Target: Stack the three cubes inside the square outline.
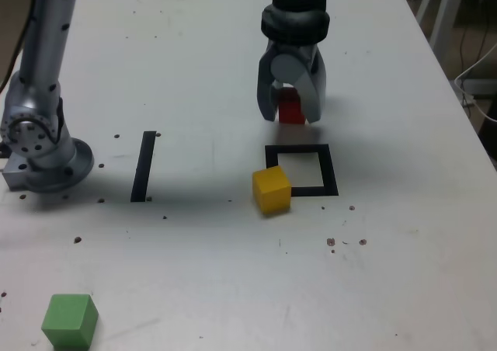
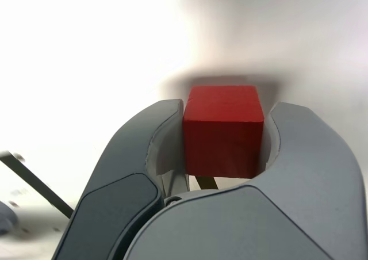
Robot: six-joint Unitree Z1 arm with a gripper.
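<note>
Red cube [image 2: 223,127], matte, rigid and probably light, sits clamped between our gripper [image 1: 291,109] jaws, which we judge bear on opposite flat faces.

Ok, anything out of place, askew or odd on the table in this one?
Mostly tidy. The yellow cube sits askew on the square outline's corner, overlapping the tape rather than inside. Dark specks dot the table. The gripper holds the red cube; the green cube sits far off.
</note>
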